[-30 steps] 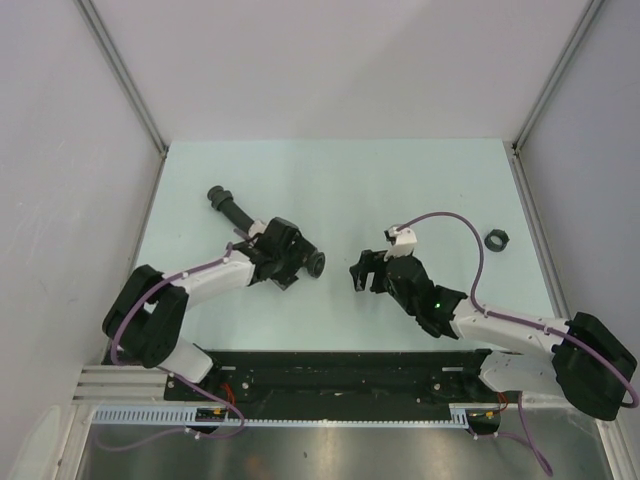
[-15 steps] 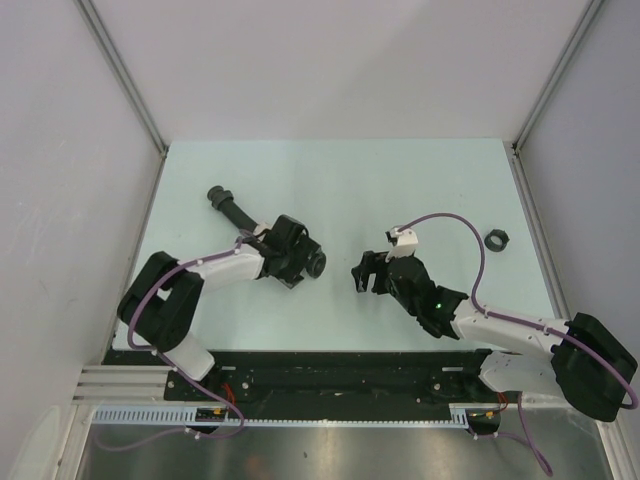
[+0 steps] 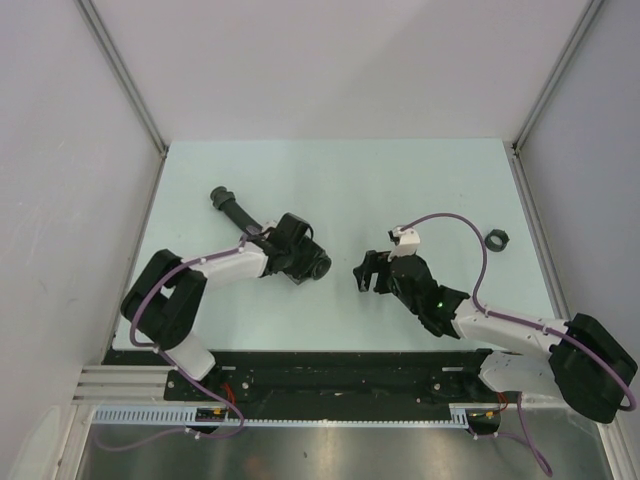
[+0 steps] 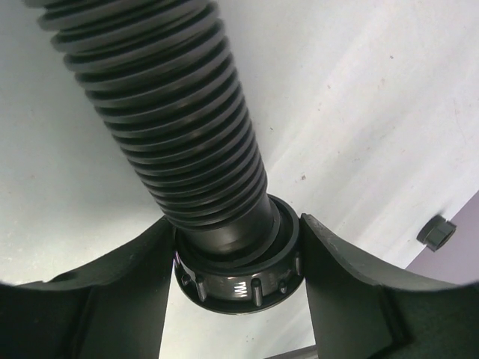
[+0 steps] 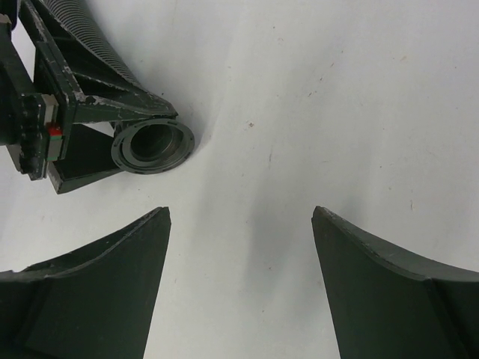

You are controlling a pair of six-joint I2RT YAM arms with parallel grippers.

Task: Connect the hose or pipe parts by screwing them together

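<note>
The left hand (image 4: 238,250) pinches the ribbed hose (image 4: 187,134) at its collar (image 4: 239,288), right hand (image 5: 241,217) wide and empty; the round collar may slip free.

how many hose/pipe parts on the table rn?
2. The corrugated hose lies left of centre, with one collared end clamped in the left gripper. The ring nut lies alone near the table's right edge. No others visible.

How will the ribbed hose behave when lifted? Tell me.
The hose is ribbed, so it likely bends and droops from the held end. Being round, it would probably roll if pushed sideways. Its collar has ridges that should resist slipping in the jaws.
</note>
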